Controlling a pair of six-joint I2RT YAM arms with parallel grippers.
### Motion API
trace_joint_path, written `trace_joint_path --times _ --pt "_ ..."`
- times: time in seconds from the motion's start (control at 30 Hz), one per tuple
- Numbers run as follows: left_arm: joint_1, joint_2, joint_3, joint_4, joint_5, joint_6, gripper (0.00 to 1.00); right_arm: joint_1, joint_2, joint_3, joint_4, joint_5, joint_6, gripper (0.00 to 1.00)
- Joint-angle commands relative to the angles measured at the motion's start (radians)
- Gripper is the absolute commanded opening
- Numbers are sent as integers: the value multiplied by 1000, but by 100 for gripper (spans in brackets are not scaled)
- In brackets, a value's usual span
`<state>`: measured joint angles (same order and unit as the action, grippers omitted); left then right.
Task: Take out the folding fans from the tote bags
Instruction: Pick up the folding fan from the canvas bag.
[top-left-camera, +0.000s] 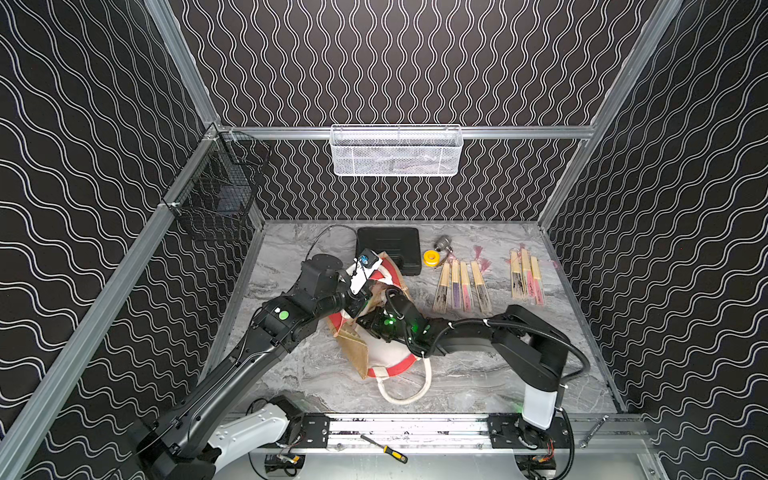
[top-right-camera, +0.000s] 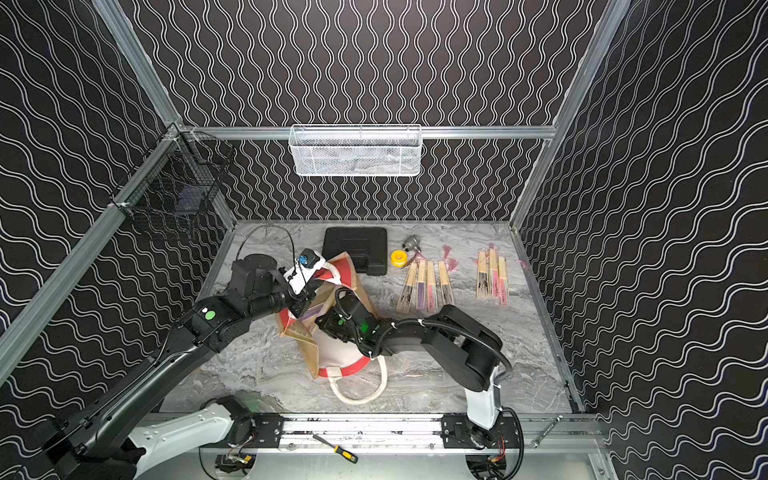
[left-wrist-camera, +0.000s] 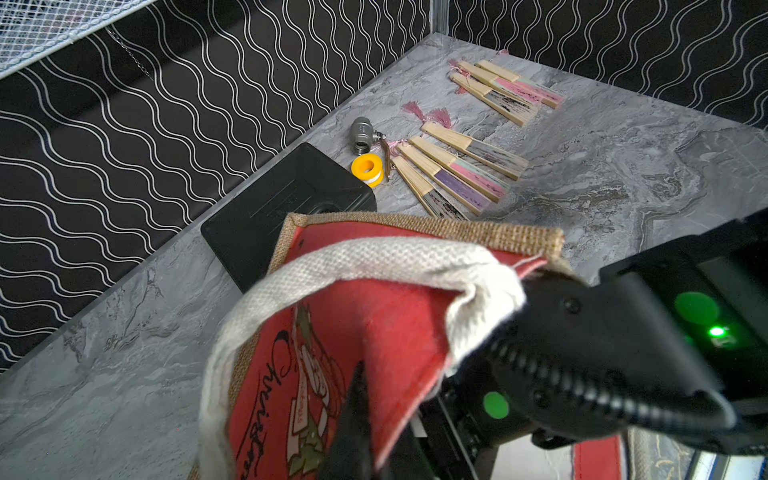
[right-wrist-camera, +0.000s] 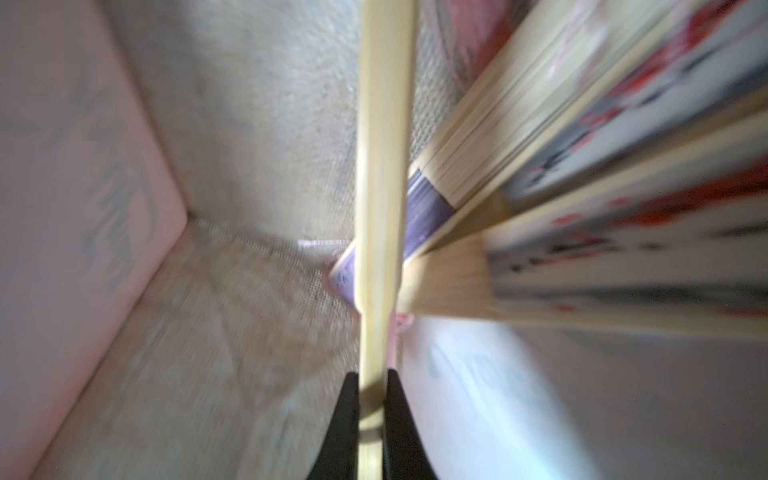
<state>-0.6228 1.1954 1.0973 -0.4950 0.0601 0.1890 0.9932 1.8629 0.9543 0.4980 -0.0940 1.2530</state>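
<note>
The tote bag (top-left-camera: 353, 349) (top-right-camera: 309, 353) lies on its side mid-table, mouth toward the right arm. My left gripper (left-wrist-camera: 370, 415) (top-left-camera: 361, 305) is shut on the edge of its red printed panel (left-wrist-camera: 374, 307), below the white rope handle (left-wrist-camera: 332, 257). My right arm reaches into the bag. In the right wrist view my right gripper (right-wrist-camera: 371, 382) is shut on a pale bamboo folding fan (right-wrist-camera: 384, 166), beside more fans (right-wrist-camera: 582, 145) against the lining. Several fans (top-left-camera: 461, 286) (top-right-camera: 428, 286) (left-wrist-camera: 457, 170) and three more (top-left-camera: 527, 274) (top-right-camera: 492, 276) (left-wrist-camera: 507, 89) lie on the table at the back right.
A flat black case (top-left-camera: 388, 249) lies behind the bag, with a yellow tape roll (top-left-camera: 431, 257) and a metal valve (top-left-camera: 444, 243) beside it. A white mesh basket (top-left-camera: 395, 151) and a black wire basket (top-left-camera: 216, 195) hang on the walls. A yellow-handled screwdriver (top-left-camera: 384, 449) rests on the front rail.
</note>
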Motion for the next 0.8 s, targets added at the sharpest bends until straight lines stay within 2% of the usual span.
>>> trace_joint_path --times 0.0,0.5,0.77 --pt "0 -5 1 43 3 0 0 1 -55 -26 -5 34 -45 0" --pt "1 -7 0 46 -2 1 0 1 -261 -107 -227 68 -225 0" --pt "0 -8 -1 49 -13 -4 0 10 -368 -149 -204 60 -390 0"
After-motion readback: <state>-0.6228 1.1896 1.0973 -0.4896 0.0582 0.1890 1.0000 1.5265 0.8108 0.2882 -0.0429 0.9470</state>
